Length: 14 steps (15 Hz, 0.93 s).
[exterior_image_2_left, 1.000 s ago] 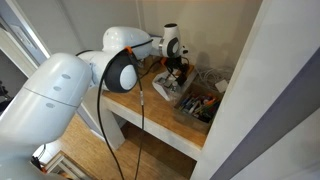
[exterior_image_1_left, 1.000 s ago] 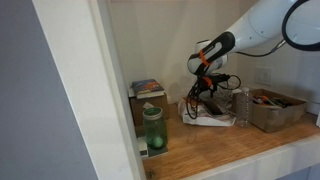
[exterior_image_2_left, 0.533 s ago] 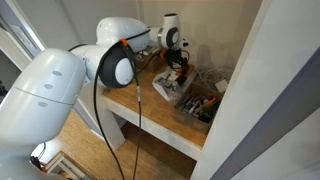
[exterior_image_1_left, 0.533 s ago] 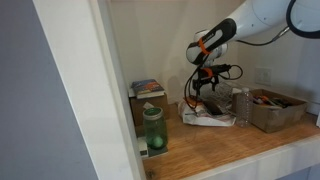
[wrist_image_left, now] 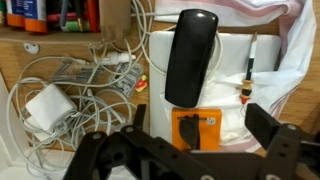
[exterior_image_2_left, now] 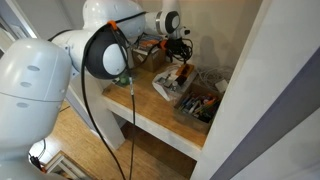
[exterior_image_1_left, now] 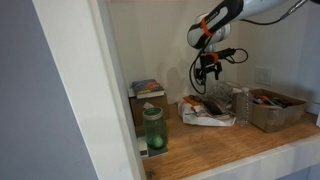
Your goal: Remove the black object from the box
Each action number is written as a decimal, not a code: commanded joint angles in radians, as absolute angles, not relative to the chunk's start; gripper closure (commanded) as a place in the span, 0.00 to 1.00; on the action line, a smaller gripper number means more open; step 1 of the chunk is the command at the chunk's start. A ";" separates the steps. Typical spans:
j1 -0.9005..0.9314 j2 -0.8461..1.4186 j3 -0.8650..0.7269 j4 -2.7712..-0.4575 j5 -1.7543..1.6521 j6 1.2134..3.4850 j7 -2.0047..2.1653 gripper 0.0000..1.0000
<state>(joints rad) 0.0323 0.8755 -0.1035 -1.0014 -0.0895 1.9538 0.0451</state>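
Note:
My gripper (exterior_image_1_left: 208,70) hangs high above the wooden shelf, also seen in the other exterior view (exterior_image_2_left: 183,47). In the wrist view its jaws (wrist_image_left: 205,128) are open and empty. Straight below, a glossy black oblong object (wrist_image_left: 190,55) lies on a white sheet or bag (wrist_image_left: 225,95), well clear of the fingers. The low grey-brown open box (exterior_image_1_left: 272,112) stands at the shelf's end, holding several small items; it shows in both exterior views (exterior_image_2_left: 197,108). The black object lies outside that box.
An orange card with a dark shape (wrist_image_left: 197,125) and a small screwdriver (wrist_image_left: 247,80) lie on the white sheet. Tangled white cables and a charger (wrist_image_left: 45,100) lie beside it. A clear bottle (exterior_image_1_left: 241,105), a green jar (exterior_image_1_left: 152,130) and a taller brown box (exterior_image_1_left: 147,97) stand on the shelf.
The gripper has risen from just above the white pile to well above the shelf. Nothing is between its jaws.

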 commanded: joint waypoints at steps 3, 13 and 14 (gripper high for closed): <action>-0.015 0.660 -0.080 -1.281 -0.096 1.959 -0.043 0.00; -0.052 0.337 -0.057 -1.740 -0.069 2.086 -0.115 0.00; -0.042 0.442 -0.068 -1.589 -0.091 2.020 -0.082 0.00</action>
